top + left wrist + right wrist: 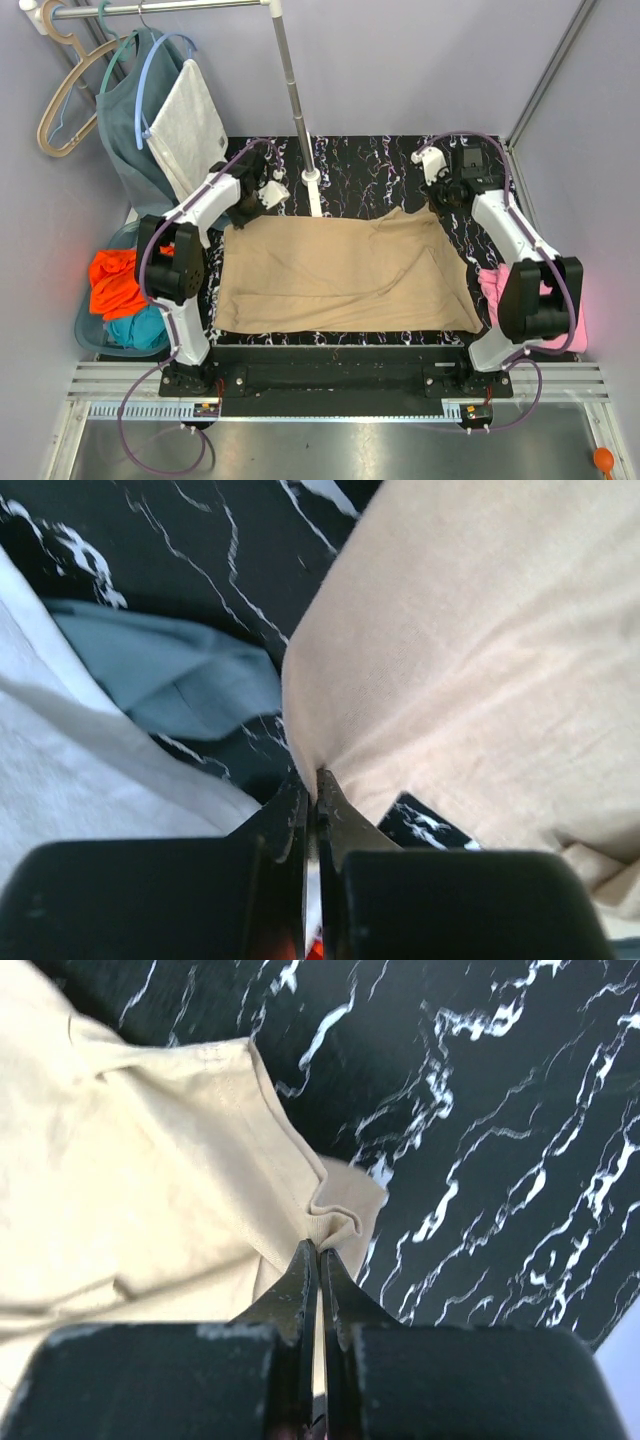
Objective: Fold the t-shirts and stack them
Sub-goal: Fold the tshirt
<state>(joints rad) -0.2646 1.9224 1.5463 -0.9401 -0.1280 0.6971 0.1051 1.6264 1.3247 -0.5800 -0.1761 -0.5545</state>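
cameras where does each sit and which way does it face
top external: above, behind the bases, looking down at the table; left arm and right arm show.
left wrist: on the left arm, facing the tan shirt's edge; shut left hand shows.
right wrist: on the right arm, facing a shirt corner; shut right hand shows.
shared: all see that shirt.

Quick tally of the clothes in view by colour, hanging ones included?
Tan shirt: 1
Pink shirt: 1
Orange shirt: 1
Teal shirt: 1
Hanging grey-blue garment: 1
Hanging white garment: 1
Total: 6
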